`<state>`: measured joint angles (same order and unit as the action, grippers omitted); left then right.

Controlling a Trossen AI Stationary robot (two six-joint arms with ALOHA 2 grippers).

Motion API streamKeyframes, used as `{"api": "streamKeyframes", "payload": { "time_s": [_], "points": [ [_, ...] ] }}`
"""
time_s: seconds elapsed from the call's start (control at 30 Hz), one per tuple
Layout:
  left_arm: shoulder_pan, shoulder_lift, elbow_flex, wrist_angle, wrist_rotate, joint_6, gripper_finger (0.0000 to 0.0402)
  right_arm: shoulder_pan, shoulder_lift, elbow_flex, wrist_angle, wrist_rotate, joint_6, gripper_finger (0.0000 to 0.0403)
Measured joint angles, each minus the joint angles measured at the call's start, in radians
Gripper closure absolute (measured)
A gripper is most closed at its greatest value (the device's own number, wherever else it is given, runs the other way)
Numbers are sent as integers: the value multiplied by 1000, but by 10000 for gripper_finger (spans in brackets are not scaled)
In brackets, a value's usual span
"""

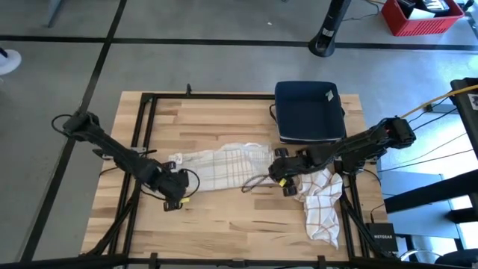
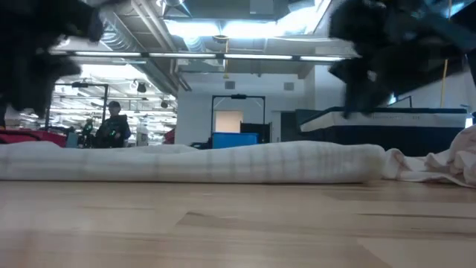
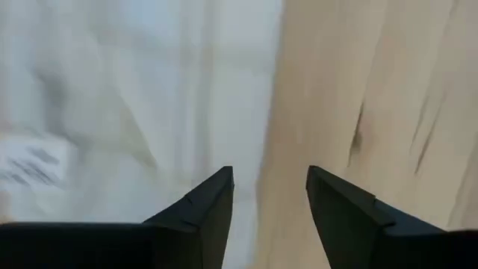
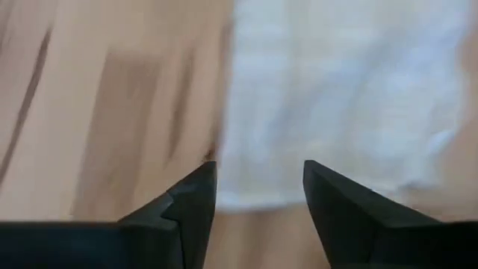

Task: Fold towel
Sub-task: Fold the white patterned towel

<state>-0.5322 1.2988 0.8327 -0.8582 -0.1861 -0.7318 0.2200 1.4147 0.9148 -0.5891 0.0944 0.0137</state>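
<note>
A white towel with thin brown checks (image 1: 220,166) lies bunched in a long low strip across the middle of the table (image 2: 223,164). My left gripper (image 1: 176,196) is open and hovers by the strip's left end; in the left wrist view (image 3: 269,194) its fingers straddle the towel's edge (image 3: 258,112), cloth on one side and bare wood on the other. My right gripper (image 1: 282,181) is open at the strip's right end. In the right wrist view (image 4: 259,187) the towel's corner (image 4: 328,112) lies just ahead of it. In the low view both grippers stand above the cloth.
A second checked towel (image 1: 323,205) (image 2: 446,160) lies crumpled near the table's right edge, close behind my right gripper. A dark blue bin (image 1: 308,112) sits at the far right of the table. Bare wood (image 1: 239,217) stretches along the near side.
</note>
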Motion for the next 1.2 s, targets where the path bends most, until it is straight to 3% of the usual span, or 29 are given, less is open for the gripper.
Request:
{"api": "streamKeyframes", "payload": {
  "time_s": [0.13, 0.23, 0.33, 0.4, 0.57, 0.7, 0.9, 1.03, 1.2],
  "points": [
    [32, -107, -15, 12, -299, 6, 236, -91, 3, 10, 165, 24, -63, 194],
    [74, -162, -72, 43, -459, -14, 235, -179, 33, -47, 402, -34, -87, 194],
    [119, -187, -160, 130, -452, -24, 235, -247, 94, -120, 602, -84, -89, 194],
    [134, -184, -228, 193, -408, -41, 235, -273, 141, -153, 636, -89, -90, 194],
    [152, -167, -398, 350, -342, -94, 235, -315, 220, -173, 552, -86, -134, 194],
    [159, -162, -483, 349, -337, -167, 235, -337, 226, -171, 464, -80, -159, 194],
    [158, -171, -529, 275, -385, -441, 235, -352, 223, -165, 354, -43, -173, 194],
    [160, -173, -498, 256, -438, -432, 235, -351, 225, -152, 359, -48, -175, 194],
    [160, -184, -407, 258, -487, -287, 235, -352, 206, -104, 323, -51, -154, 194]
  ]
}}
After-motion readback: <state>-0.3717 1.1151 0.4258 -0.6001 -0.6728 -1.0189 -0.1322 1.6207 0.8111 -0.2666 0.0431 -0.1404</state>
